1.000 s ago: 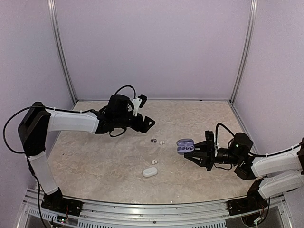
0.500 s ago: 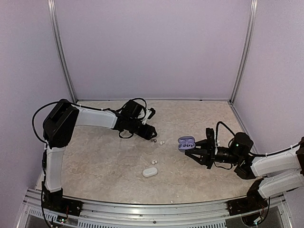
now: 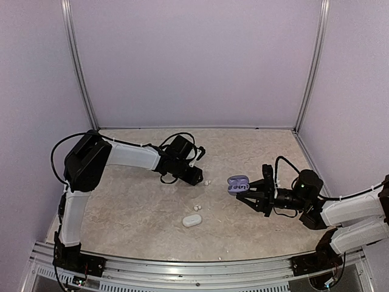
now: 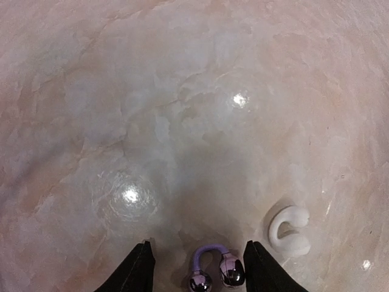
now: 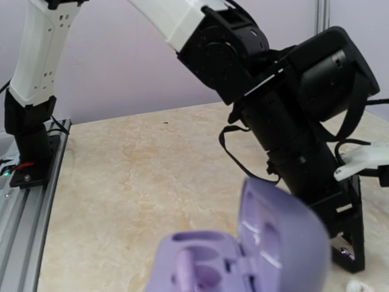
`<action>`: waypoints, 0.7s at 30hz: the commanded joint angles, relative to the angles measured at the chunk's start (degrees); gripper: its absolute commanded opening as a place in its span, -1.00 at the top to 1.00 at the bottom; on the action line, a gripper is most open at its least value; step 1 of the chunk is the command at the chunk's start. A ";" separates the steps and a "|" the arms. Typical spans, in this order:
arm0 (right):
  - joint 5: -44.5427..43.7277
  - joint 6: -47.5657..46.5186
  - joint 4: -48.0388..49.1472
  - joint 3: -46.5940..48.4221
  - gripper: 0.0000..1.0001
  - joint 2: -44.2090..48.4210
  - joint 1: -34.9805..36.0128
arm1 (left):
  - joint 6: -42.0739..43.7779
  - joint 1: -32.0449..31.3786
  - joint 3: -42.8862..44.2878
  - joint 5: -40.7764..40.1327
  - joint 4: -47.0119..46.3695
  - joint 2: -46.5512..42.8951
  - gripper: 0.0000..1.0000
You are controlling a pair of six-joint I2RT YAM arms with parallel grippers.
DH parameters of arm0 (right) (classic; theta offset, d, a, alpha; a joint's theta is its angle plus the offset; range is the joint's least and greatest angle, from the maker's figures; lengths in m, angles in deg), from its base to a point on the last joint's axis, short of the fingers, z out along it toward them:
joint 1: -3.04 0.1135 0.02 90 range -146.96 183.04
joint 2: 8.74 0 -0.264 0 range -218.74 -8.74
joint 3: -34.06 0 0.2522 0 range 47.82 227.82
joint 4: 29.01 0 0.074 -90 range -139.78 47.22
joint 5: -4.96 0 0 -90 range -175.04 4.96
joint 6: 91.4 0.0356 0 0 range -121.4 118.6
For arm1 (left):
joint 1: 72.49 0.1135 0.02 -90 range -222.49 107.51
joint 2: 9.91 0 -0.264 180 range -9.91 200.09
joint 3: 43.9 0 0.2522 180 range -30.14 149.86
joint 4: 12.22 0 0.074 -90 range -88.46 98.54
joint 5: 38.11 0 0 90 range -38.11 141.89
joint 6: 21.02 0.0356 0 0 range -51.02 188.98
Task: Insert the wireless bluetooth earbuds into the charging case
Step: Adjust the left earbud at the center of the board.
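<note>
**Dark shiny earbud [image 4: 231,272] straddled by the left end effector [image 4: 197,246]**

Seen from the left wrist, the dark shiny earbud, two glossy beads joined by a purple arch, lies on the marbled beige table [image 4: 182,91]. It sits between the left end effector's two black fingers. The fingers stand at a middling width, with a gap only on the left side of the bud, so nothing is gripped. Just beside it to the right lies a cream-white C-shaped earbud [image 4: 293,245], apart from the dark one.

In the top view, the right end effector [image 3: 248,191] is clamped on a lilac pebble-shaped charging case [image 3: 237,183], which is to the right of those two buds. Its lid stands open and its two hollows face up. The case is held up off the table.

Nearer the arm bases lies a white oval closed case [image 3: 191,221], with a small cream-white bud [image 3: 196,208] just beside it.
</note>
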 commanded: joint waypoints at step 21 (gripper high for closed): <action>1.38 -1.04 0.76 1.99 1.00 -2.46 -0.68 | -1.80 2.28 -27.82 -7.64 -8.41 -23.22 0.10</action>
